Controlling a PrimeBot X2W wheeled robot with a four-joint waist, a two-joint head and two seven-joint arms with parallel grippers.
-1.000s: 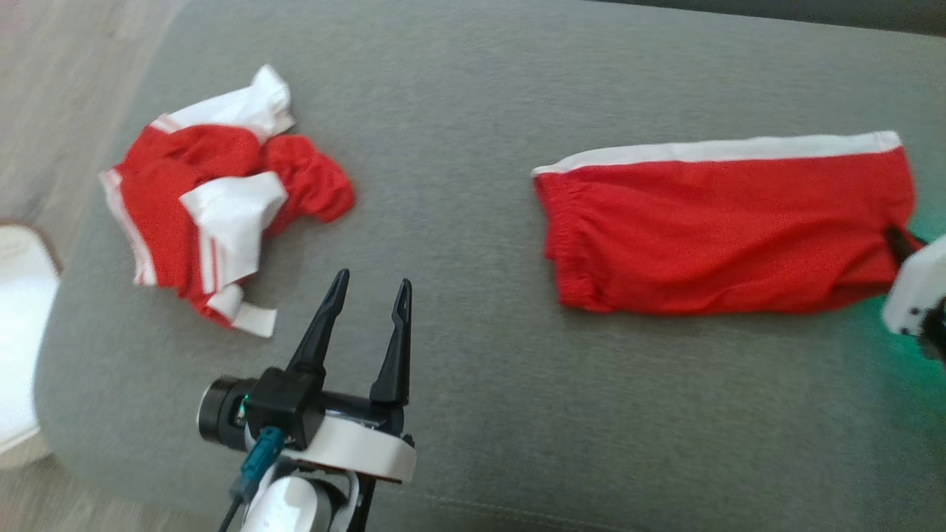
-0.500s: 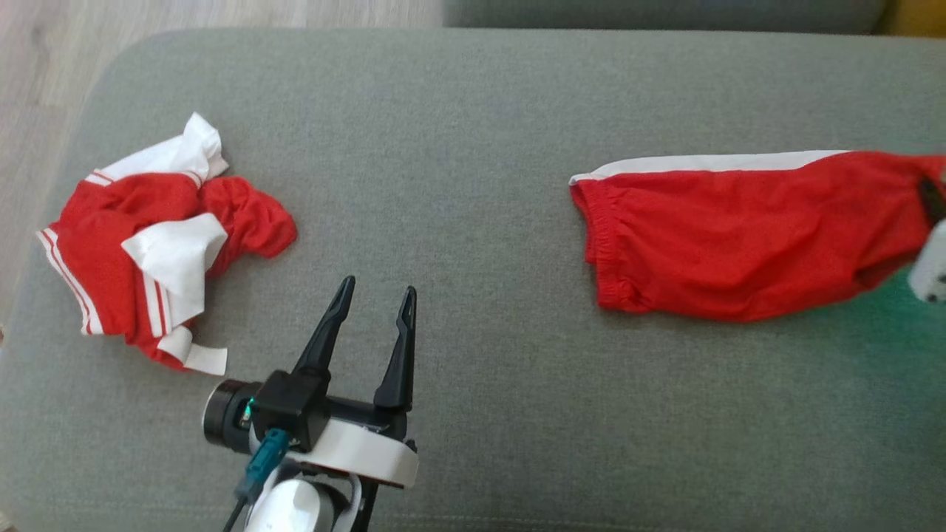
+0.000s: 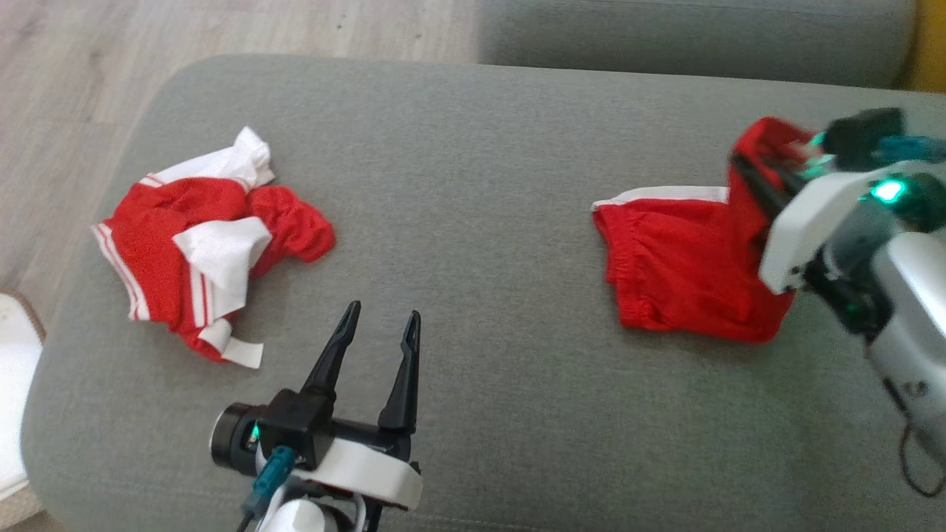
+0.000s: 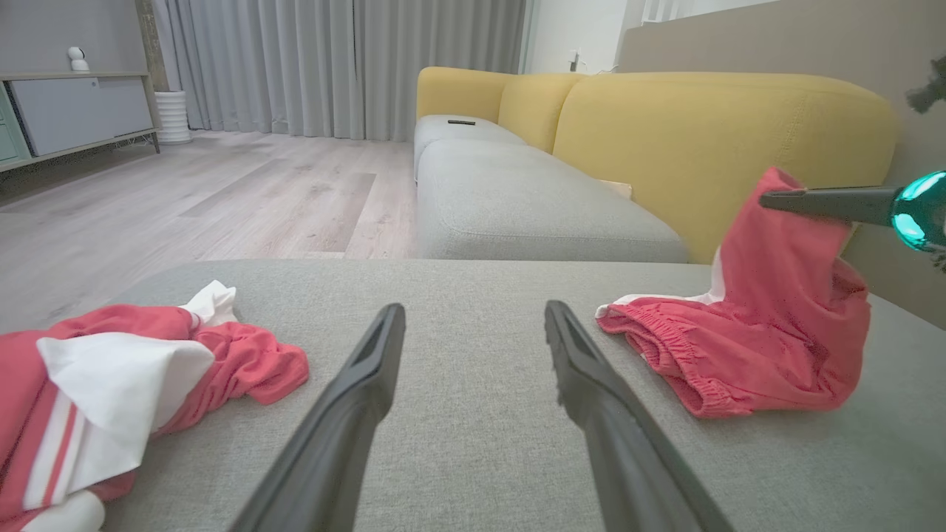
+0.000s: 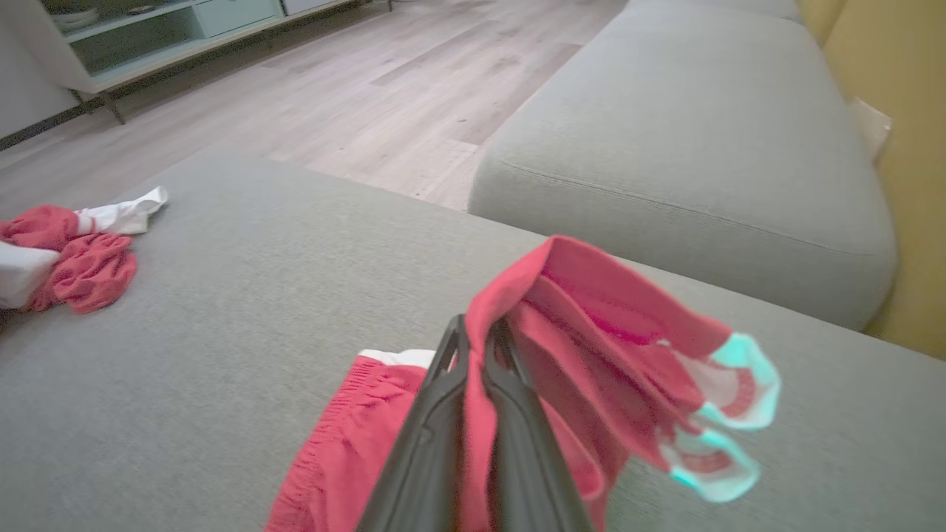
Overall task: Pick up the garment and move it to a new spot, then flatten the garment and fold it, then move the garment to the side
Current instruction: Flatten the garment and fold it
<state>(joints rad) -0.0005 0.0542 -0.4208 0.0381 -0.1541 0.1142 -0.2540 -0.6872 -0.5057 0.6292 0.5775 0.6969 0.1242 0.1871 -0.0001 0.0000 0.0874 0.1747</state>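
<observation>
Seen from the robot's head, a wide grey sofa cushion (image 3: 480,185) carries two pieces of clothing, well apart. On the right lies a pair of red shorts (image 3: 680,273) with a white stripe along the far edge. The right gripper (image 5: 478,325) is clamped tight on one end of the shorts. It pinches a fold of red cloth between its two dark fingers and holds that end raised above the cushion. The other end, with a gathered elastic band, rests flat on the cushion. In the right wrist view, loose red cloth with pale trim hangs to the right of the fingers.

On the left of the cushion sits a crumpled red and white garment (image 3: 199,251), bunched in a heap near the edge.

The left gripper (image 3: 383,310) is low at the front of the cushion with its fingers spread wide and nothing between them. It points away from the robot, between the two garments and nearer the crumpled one.

Beyond the cushion are a second grey seat (image 3: 665,29), a yellow backrest (image 4: 702,125) and a pale wooden floor (image 3: 111,44).
</observation>
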